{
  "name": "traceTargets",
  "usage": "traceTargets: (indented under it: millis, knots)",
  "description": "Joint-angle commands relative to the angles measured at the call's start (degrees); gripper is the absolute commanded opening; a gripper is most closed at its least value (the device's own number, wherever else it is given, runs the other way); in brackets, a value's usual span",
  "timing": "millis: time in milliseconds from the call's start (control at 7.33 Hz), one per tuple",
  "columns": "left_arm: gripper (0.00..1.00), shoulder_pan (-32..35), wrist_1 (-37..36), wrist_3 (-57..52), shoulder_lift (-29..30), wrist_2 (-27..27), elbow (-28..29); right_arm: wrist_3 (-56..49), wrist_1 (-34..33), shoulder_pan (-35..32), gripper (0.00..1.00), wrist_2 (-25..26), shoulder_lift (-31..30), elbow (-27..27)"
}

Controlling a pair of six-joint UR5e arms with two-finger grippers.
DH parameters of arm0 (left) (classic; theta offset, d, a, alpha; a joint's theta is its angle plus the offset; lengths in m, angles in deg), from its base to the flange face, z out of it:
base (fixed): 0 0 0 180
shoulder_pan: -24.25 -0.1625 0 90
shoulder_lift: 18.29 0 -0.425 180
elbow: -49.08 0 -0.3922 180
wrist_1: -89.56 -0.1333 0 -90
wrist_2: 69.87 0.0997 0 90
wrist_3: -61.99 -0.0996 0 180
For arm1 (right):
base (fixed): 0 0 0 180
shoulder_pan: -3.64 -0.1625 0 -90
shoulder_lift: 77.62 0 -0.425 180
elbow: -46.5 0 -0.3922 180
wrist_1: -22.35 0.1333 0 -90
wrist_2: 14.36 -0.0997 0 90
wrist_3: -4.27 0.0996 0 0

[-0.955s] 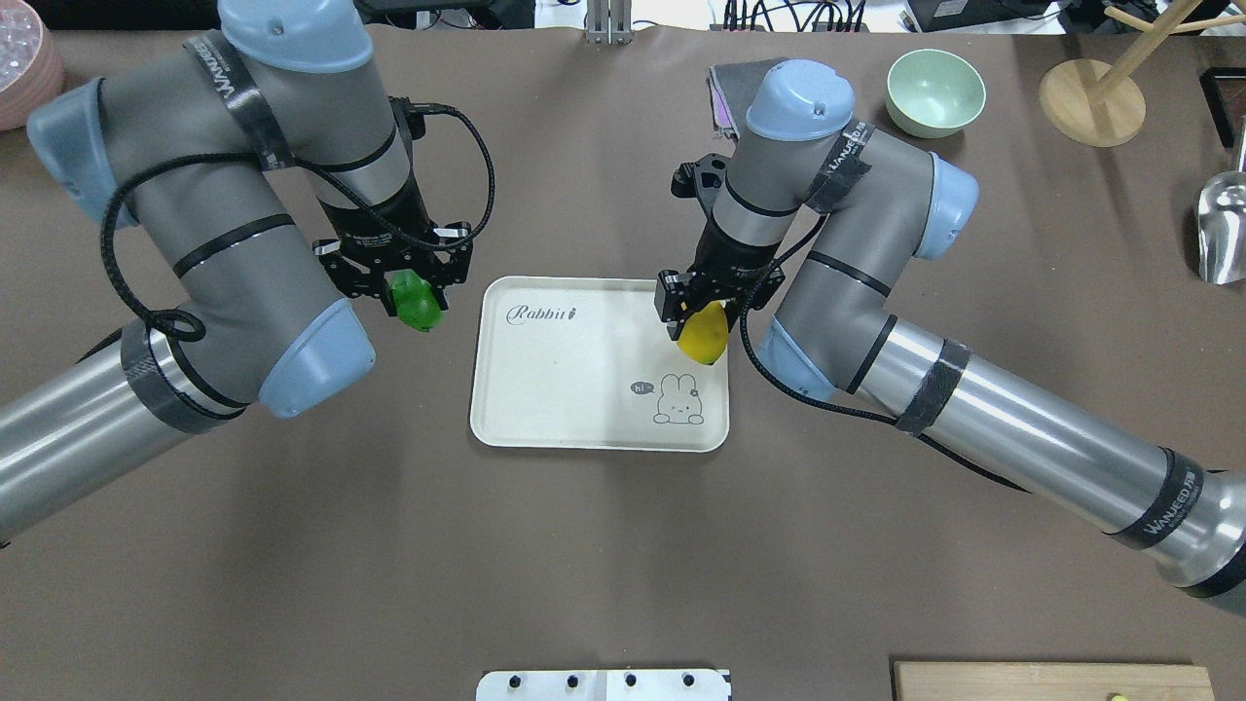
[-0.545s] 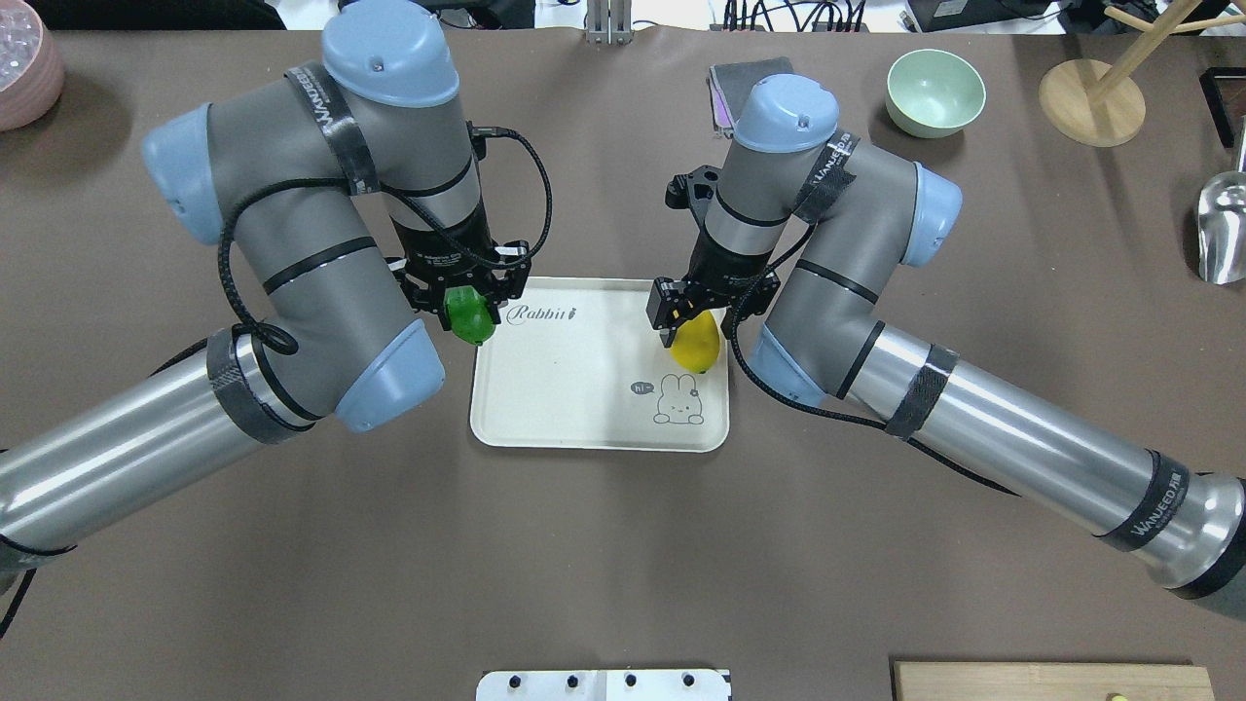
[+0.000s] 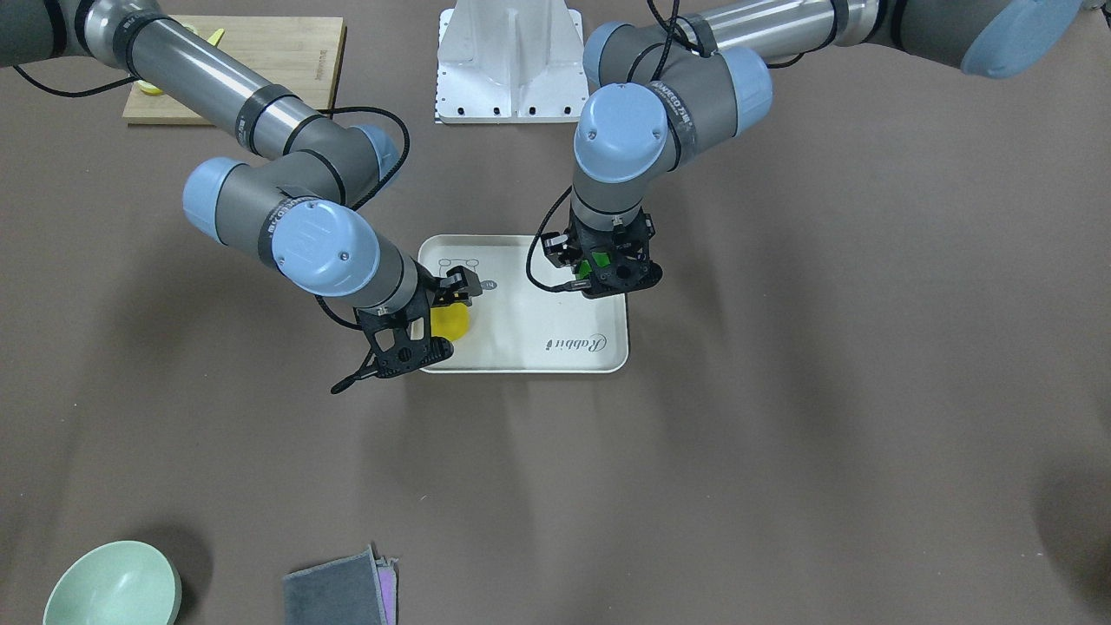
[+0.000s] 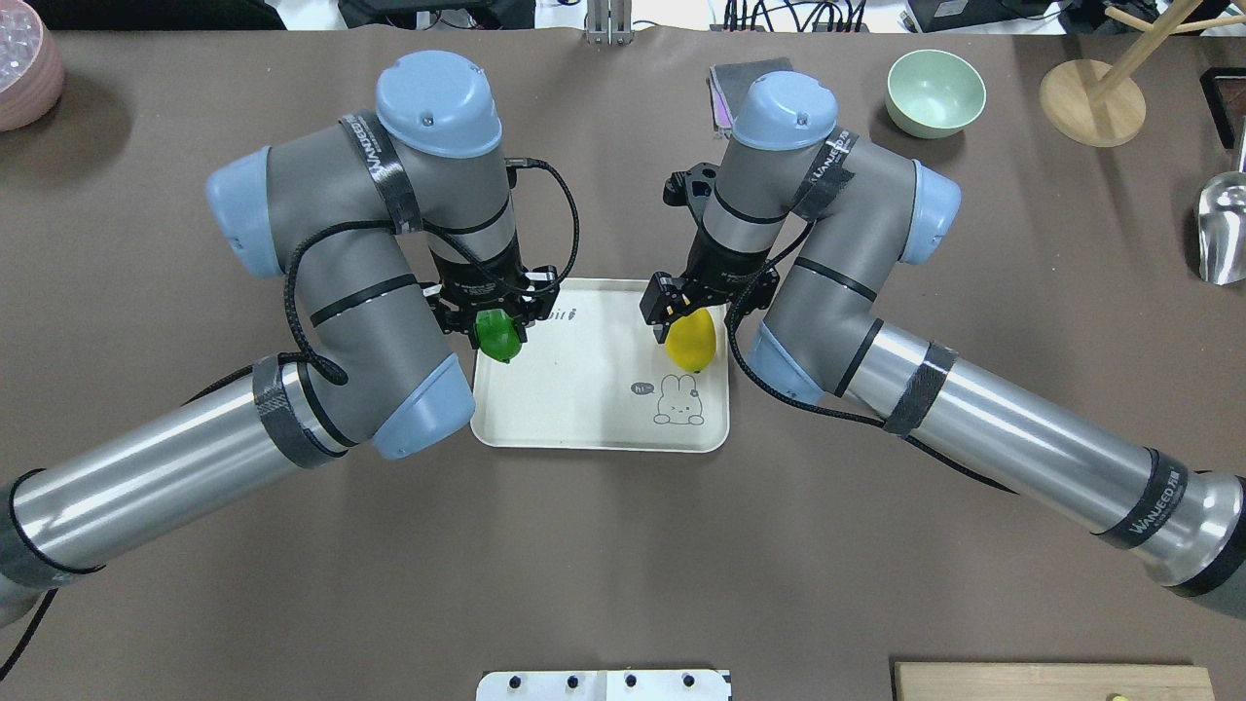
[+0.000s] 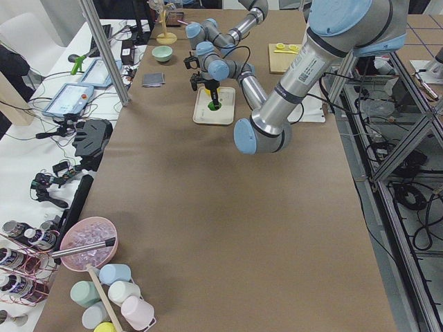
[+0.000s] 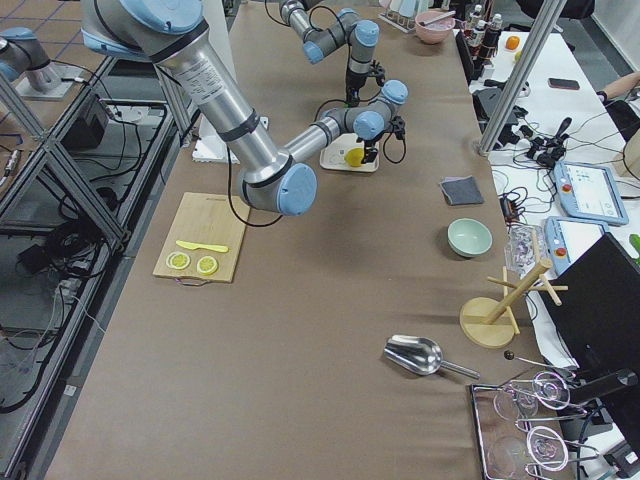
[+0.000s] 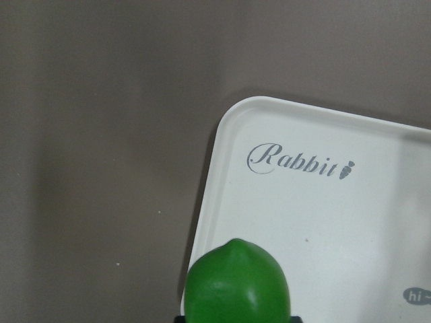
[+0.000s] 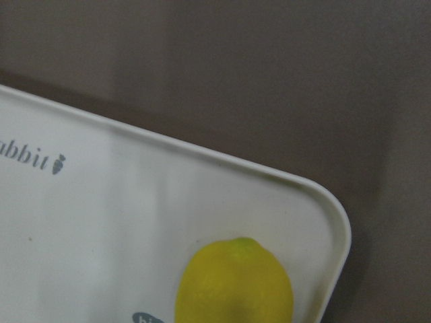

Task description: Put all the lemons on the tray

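The cream tray (image 4: pixel 584 399) with the rabbit drawing lies at the table's middle. My left gripper (image 4: pixel 498 326) is shut on the green lemon (image 4: pixel 498 341) and holds it over the tray's far left corner; the left wrist view shows the lemon (image 7: pixel 237 282) above the tray rim (image 7: pixel 205 222). My right gripper (image 4: pixel 686 321) is open around the yellow lemon (image 4: pixel 690 345), low over the tray's right side next to the rabbit. The right wrist view shows this lemon (image 8: pixel 234 282) inside the tray (image 8: pixel 101 222). I cannot tell whether the yellow lemon touches the tray; the green lemon does not touch it.
A mint bowl (image 4: pixel 935 92), a grey cloth (image 4: pixel 725 83), a wooden stand (image 4: pixel 1091 102) and a metal scoop (image 4: pixel 1222 234) lie at the far right. A pink bowl (image 4: pixel 24 68) is far left. A cutting board (image 3: pixel 252 61) with lemon slices sits near the robot's base.
My left arm has moved right with the green lemon, from beside the tray to over its left corner. My right gripper has opened around the yellow lemon at the tray's right side.
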Motion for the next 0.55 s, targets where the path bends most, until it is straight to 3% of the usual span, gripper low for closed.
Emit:
traceTargets:
  millis: [0,409]
  knots:
    - [0.06,-1.72,3.84,3.82,0.68,1.22,2.64,-0.40,0.86,-4.43,1.00,-3.63,-1.73,-0.54]
    - [0.47,-2.08,4.20,6.97,3.14,1.22,4.94,-0.84,1.22,-11.90,0.99,-7.52,-7.34,-4.64]
